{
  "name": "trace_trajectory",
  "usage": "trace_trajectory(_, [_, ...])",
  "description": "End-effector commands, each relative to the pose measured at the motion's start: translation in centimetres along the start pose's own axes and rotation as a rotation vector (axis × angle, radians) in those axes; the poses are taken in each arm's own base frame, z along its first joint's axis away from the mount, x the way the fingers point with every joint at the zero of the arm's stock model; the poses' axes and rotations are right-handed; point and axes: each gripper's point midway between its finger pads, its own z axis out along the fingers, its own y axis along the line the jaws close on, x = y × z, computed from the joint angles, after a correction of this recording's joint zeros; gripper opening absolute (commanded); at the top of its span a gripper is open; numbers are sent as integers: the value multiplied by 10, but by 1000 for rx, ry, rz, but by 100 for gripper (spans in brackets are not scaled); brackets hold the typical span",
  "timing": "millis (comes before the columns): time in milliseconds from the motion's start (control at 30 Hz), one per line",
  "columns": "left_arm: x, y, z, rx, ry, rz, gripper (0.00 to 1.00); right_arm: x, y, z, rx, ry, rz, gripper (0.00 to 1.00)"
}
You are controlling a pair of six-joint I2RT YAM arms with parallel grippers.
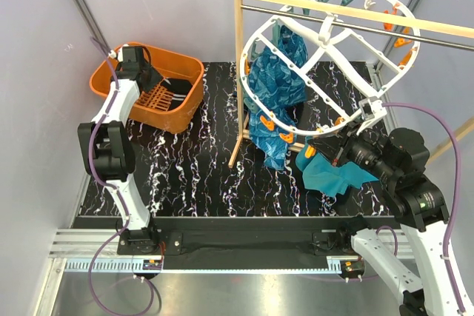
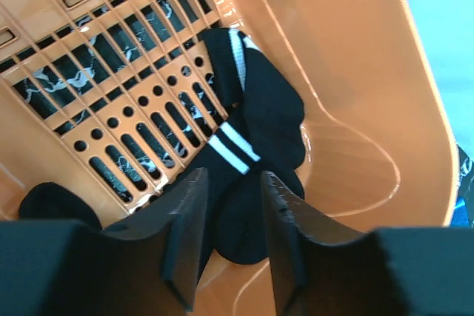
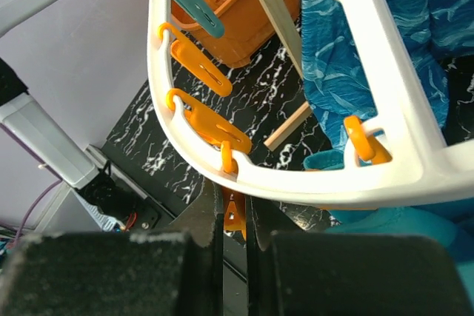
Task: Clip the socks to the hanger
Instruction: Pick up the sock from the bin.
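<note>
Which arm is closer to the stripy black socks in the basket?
Left. The left arm reaches into the basket, jaws open right over the socks. The right arm is across the table, jaws pinching an orange clip on the hanger.

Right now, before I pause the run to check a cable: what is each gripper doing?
Left gripper: open over a sock in the basket, gripping nothing.
Right gripper: shut on an orange clip of the hanger.

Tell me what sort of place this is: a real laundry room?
Probably not: it looks like a lab test cell staged for laundry. Plain grey panels enclose a black marbled table with metal rails at its near edge, holding an orange basket and a wooden rack.
</note>
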Motion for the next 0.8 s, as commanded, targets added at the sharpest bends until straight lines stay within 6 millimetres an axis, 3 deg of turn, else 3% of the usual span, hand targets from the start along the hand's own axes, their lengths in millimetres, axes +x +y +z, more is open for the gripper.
trace_trajectory(0, [-24, -17, -19, 50, -82, -10, 41, -1, -14, -1, 71, -22, -26, 0])
trace_trajectory(133, [-4, -6, -14, -32, -9, -10, 41, -1, -28, -8, 156, -27, -48, 0])
trace_trajectory(200, [-4, -2, -6, -50, -6, 16, 41, 6, -32, -8, 178, 21, -35, 0])
trace_trajectory(333, [-16, -21, 12, 11, -27, 67, 57, 10, -38, -9, 220, 43, -15, 0])
trace_trajectory(367, [-9, -24, 23, 38, -7, 67, 61, 12, -41, -10, 232, 48, -13, 0])
trace_trajectory(600, [-3, -32, 74, 108, -36, -15, 70, 19, -58, -5, 309, 65, 25, 0])
trace_trajectory(767, [-8, -49, 95, 215, -94, -17, 75, 23, -60, -5, 321, 67, 59, 0])
